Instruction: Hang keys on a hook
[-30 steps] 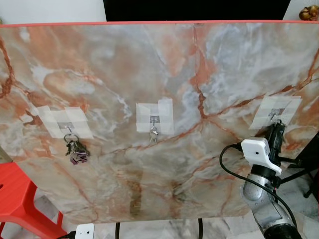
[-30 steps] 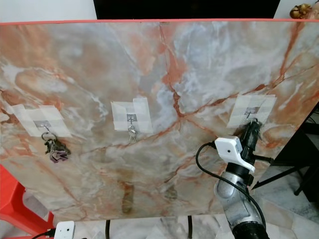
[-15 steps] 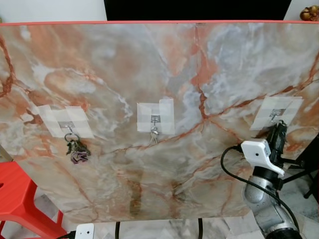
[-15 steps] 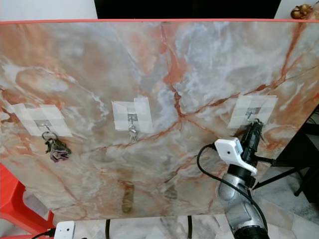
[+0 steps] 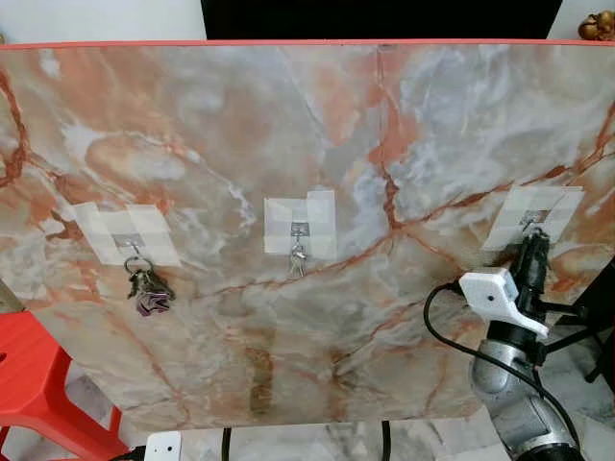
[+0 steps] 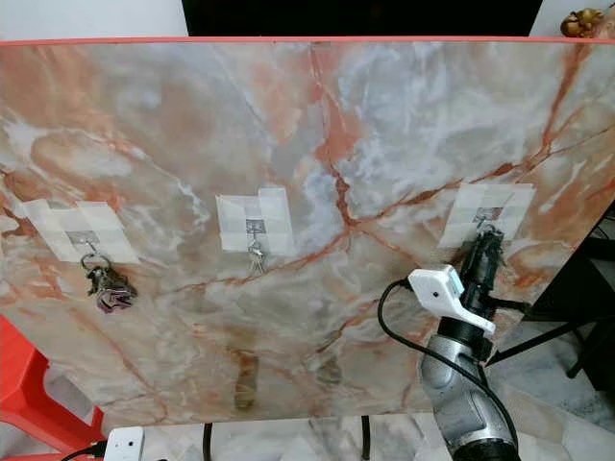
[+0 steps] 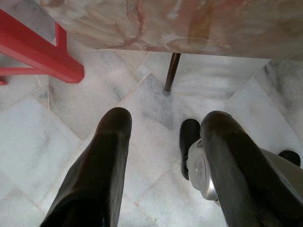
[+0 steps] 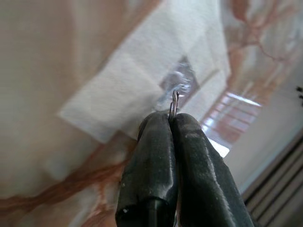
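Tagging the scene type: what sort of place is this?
Likely a home room rigged for testing: a marble-patterned board on thin legs with taped metal hooks, a red plastic stool, and pale marble floor tiles.

Three taped hooks (image 5: 299,229) across the board (image 5: 307,134), keys (image 5: 147,290) on the leftmost.

Standing upright: marble-pattern board (image 5: 288,125), orange and grey veining, red top edge. Carrying three hooks in row, each on metal plate fixed under white tape patches. Left hook (image 5: 130,252) bearing key bunch (image 5: 147,291) with purple tag. Middle hook (image 5: 299,233) bearing small silver key (image 5: 297,259). Right hook (image 5: 528,224) sitting on taped plate near board's right edge. Resting on dark legs over pale tiled floor (image 7: 42,142).
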You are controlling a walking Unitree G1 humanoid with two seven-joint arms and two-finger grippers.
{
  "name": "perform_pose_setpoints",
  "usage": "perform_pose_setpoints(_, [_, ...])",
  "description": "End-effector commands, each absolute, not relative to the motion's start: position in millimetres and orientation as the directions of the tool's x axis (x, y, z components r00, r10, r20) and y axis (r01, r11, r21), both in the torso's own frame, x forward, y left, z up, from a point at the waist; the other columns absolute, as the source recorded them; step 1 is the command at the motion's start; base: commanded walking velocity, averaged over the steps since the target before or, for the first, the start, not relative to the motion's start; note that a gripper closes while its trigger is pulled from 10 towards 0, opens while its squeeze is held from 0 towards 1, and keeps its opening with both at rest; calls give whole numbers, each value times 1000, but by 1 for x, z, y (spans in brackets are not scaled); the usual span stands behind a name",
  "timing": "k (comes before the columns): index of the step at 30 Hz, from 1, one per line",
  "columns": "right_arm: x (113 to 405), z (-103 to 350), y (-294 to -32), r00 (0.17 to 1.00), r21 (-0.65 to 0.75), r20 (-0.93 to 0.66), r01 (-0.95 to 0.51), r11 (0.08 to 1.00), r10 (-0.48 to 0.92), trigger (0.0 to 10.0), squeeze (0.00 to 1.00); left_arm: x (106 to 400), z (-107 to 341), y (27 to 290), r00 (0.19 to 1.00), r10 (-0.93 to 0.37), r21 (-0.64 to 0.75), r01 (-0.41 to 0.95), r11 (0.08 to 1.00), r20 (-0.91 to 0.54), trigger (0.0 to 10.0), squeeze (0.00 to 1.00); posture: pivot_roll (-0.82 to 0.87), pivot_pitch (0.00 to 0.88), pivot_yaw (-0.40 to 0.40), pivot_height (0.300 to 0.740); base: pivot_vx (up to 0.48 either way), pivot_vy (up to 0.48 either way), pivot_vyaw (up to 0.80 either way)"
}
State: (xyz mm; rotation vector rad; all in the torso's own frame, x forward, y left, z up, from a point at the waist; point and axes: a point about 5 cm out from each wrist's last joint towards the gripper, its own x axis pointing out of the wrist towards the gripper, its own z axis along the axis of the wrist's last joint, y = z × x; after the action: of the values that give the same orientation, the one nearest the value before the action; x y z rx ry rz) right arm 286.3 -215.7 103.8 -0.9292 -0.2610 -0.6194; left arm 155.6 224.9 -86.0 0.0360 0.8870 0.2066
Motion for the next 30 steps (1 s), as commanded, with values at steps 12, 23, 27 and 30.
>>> perform_pose_setpoints(12, [291, 105, -215, 817, -695, 439, 573, 436, -373, 10000, 0, 154, -86, 226, 611, 203, 128, -165, 978, -765, 10000, 0, 62, 4, -27, 740, 0, 0, 0])
perform_pose_setpoints(23, [289, 106, -214, 813, -680, 447, 580, 448, -373, 10000, 1000, 156, -86, 225, 607, 201, 129, -161, 978, -769, 10000, 0, 63, 5, -25, 740, 0, 0, 0])
perform_pose_setpoints(27, [288, 104, -211, 828, -682, 432, 560, 471, -359, 10000, 1000, 154, -87, 225, 605, 201, 130, -160, 979, -770, 10000, 0, 62, 5, -25, 740, 0, 0, 0])
perform_pose_setpoints(30, [287, 98, -206, 863, -687, 389, 504, 523, -322, 10000, 796, 153, -87, 226, 605, 202, 130, -160, 978, -771, 10000, 0, 62, 5, -25, 740, 0, 0, 0])
